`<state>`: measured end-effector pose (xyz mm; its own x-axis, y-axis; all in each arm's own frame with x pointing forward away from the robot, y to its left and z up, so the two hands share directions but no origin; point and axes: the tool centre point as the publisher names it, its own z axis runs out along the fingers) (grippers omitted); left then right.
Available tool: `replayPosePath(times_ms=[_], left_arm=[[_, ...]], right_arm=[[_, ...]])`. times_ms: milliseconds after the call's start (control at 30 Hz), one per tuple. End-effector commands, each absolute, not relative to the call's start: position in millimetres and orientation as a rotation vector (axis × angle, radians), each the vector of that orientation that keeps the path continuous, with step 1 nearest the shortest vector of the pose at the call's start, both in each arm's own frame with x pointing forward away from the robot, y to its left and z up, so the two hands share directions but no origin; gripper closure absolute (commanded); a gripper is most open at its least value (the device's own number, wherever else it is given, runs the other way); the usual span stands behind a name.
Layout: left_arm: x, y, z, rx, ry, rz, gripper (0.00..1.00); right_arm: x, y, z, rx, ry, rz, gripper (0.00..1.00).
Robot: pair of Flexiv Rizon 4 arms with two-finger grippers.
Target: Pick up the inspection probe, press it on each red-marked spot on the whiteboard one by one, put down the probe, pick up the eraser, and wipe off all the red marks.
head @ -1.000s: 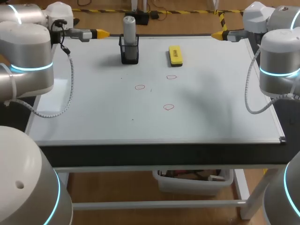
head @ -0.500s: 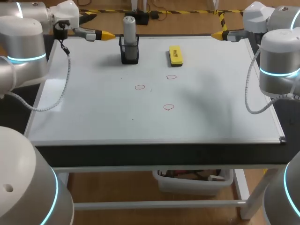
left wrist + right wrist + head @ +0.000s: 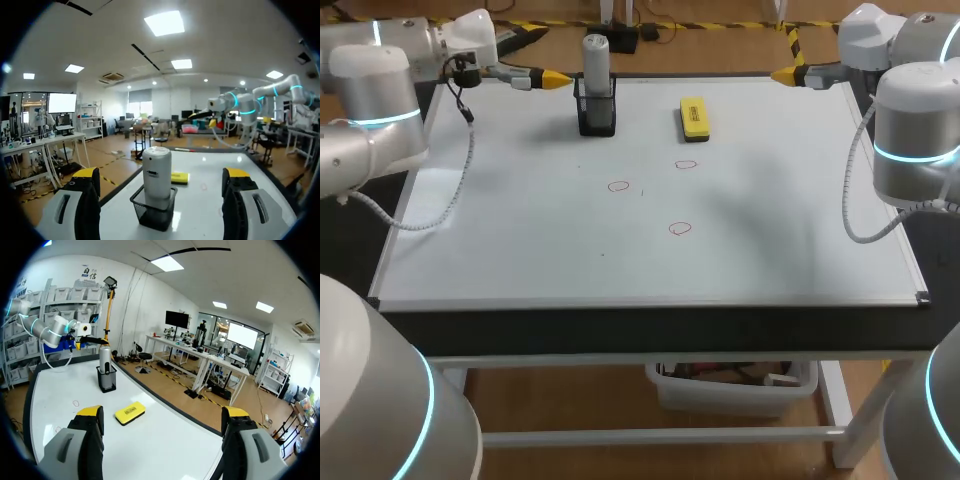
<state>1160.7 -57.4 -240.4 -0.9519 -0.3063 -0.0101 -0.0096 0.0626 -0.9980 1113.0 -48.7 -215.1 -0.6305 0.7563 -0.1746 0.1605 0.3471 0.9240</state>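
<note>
Head view: whiteboard (image 3: pixel 520 230) covers the table, clock read from its centre.
Inspection probe (image 3: pixel 595 55): silver cylinder, upright in black mesh holder (image 3: pixel 597 118), 11 o'clock, near far edge.
Eraser (image 3: pixel 693 117): yellow, flat on the board at 1 o'clock, apart from the holder.
Red marks (image 3: pixel 618 186): three small rings near centre, at 9, 1 and 5 o'clock, all apart.
Left gripper (image 3: pixel 558 77): 11 o'clock at far edge, just beside the probe at its 9 o'clock, not touching. Left wrist view: jaws wide, empty, probe ahead between them.
Right gripper (image 3: pixel 783 75): 2 o'clock at far edge, well apart from the eraser. Right wrist view: jaws wide, holding nothing.
</note>
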Motion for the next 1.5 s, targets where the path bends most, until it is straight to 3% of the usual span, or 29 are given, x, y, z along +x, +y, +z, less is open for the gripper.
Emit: replayPosePath(times_ms=[33,800,1500], left_arm=[[1179,-66,-253,-0.159,2.155,-2.131,0.00],[1191,-124,-271,-0.161,2.138,-2.176,0.00],[1204,-140,-284,-0.204,2.141,-2.185,0.00]], right_arm=[[1113,-49,-216,0.795,2.013,1.286,0.00],[1113,-49,-216,0.795,2.013,1.286,0.00],[1113,-49,-216,0.795,2.013,1.286,0.00]])
